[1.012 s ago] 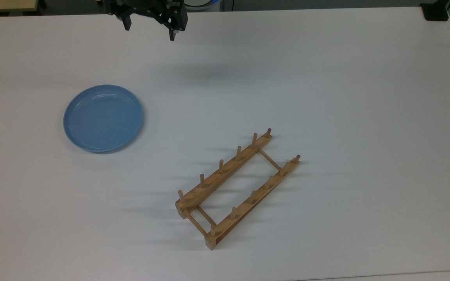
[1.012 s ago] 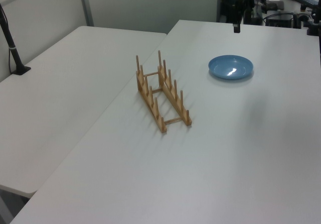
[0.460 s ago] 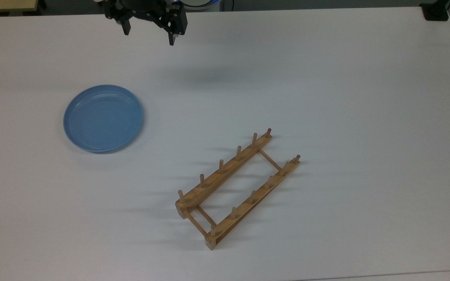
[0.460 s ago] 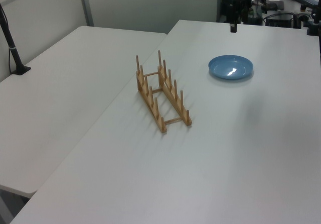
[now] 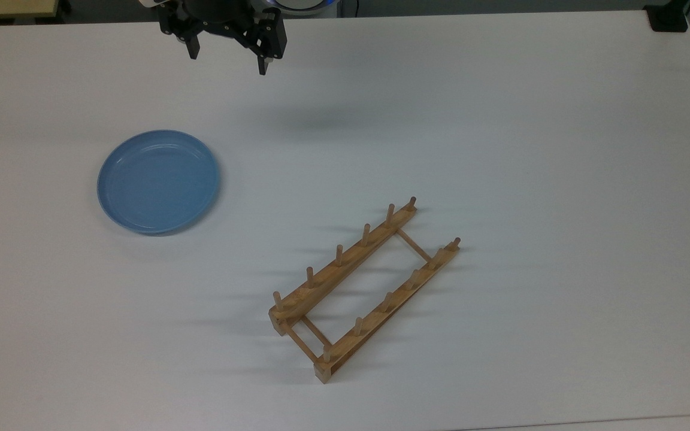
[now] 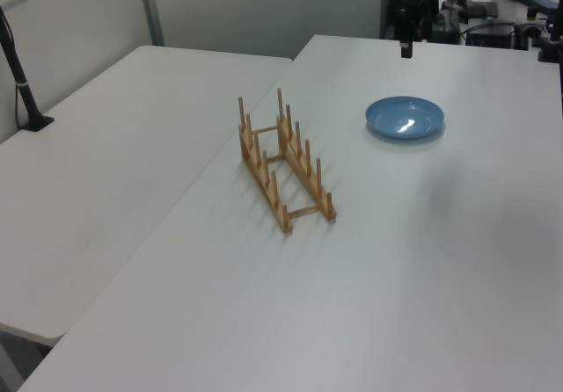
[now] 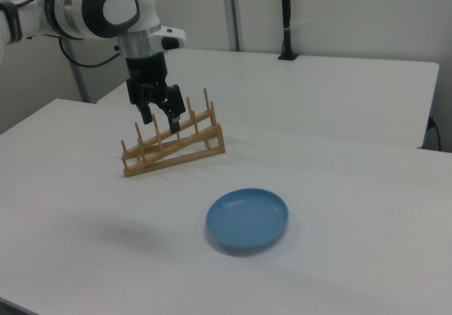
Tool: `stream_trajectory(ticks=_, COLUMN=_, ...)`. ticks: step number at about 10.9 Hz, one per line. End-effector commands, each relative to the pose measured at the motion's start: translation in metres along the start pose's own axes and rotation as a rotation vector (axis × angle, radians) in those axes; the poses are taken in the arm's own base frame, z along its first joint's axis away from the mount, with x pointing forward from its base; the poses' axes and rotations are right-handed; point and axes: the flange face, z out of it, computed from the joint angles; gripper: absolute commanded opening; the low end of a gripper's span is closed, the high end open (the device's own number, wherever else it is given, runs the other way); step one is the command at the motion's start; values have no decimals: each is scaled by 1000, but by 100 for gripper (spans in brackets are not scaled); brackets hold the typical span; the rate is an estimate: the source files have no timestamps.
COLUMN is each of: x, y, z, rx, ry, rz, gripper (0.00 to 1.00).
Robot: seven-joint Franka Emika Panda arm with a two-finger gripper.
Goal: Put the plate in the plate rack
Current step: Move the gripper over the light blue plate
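In the top view the tool [image 5: 228,57] is cut off by the upper edge, so that nothing above its two fingers and black body can be seen. In the right view part of the rack [image 7: 174,144] is hidden behind the tool [image 7: 161,120], and the arm is cut by the right view's left edge. In the left view the tool [image 6: 405,49] is seen end-on and small against dark clutter, and its fingers cannot be told apart there. The desk [image 5: 501,120] is cut by the edges of the top view on three sides.
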Motion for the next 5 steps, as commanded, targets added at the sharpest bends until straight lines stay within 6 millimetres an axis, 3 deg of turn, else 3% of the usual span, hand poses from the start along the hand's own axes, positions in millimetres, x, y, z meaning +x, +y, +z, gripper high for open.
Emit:
stream_trajectory(ticks=1, x=3, y=5, z=9, rx=12, ry=6, rz=-7, gripper=100)
stream_trajectory(ticks=5, x=29, y=34, z=38, rx=31, ry=23, rz=-6, gripper=100)
